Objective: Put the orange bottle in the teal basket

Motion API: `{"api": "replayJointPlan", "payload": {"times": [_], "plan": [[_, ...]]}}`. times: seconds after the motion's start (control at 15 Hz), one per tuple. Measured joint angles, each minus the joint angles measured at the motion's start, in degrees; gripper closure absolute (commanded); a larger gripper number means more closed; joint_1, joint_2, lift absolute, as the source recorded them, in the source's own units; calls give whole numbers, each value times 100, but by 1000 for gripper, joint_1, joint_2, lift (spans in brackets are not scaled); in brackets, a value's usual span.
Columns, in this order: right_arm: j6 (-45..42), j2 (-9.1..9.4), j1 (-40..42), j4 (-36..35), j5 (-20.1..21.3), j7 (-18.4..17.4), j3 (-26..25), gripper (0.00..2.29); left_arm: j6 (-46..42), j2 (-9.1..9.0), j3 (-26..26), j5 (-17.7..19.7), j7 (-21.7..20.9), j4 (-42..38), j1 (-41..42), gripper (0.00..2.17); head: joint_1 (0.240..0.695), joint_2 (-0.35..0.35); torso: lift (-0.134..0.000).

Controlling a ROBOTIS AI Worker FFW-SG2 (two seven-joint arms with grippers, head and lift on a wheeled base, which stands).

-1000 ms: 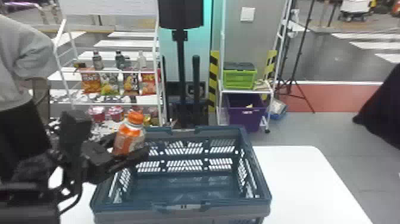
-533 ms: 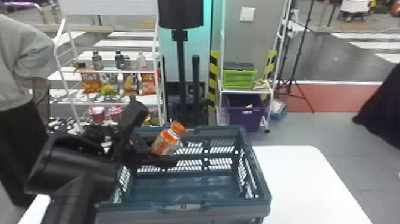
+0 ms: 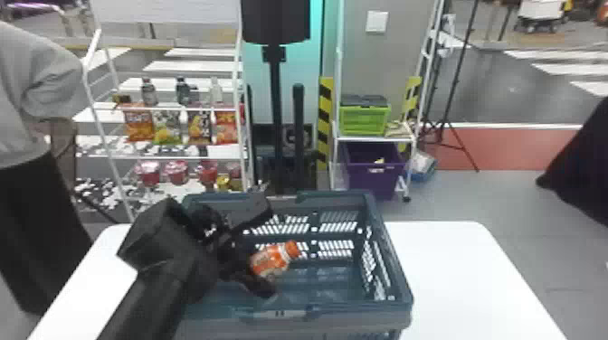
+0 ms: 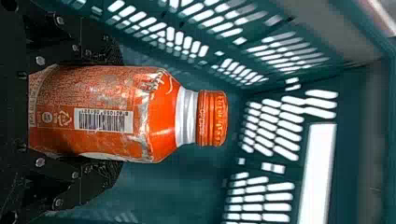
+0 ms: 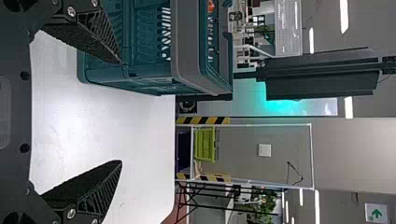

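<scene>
Holding the bottle [image 3: 275,261] in my left gripper [image 3: 266,254] right now, fingers closed on both sides of it, so that's a proper grip. It's tilted, with the orange cap [image 4: 212,118] aimed away from the gripper's palm. Both gripper and bottle are down inside the basket [image 3: 353,313], with its slotted walls around them; whether the bottle touches the bottom, I honestly can't tell.

For the label nerds: between my fingers I get a barcode [image 4: 103,120] on a white patch, a recycling mark [image 4: 64,118] closer to the palm, and lots of tiny dense print. The cap has lettering too.

My right gripper [image 5: 120,112] has its fingers spread wide with nothing between them but a view of the white table [image 5: 107,121]. The basket is just beyond one of those fingers. Well past that gripper there's a white sign [image 5: 376,213] with a green arrow. Way beyond the left one, a rack [image 3: 172,157] has printed snack bags [image 3: 139,124] on it.
</scene>
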Motion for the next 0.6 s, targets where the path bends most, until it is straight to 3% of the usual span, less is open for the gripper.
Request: {"api": "replayJointPlan", "payload": {"times": [0.33, 0.6], "plan": [[-62, 10, 59, -44, 9, 0, 4, 127, -57, -127, -245, -669, 333, 666, -160, 647, 499, 0, 0], [-109, 11, 112, -76, 9, 0, 4, 127, -24, -141, -489, -849, 630, 826, -161, 579, 499, 0, 0]]}}
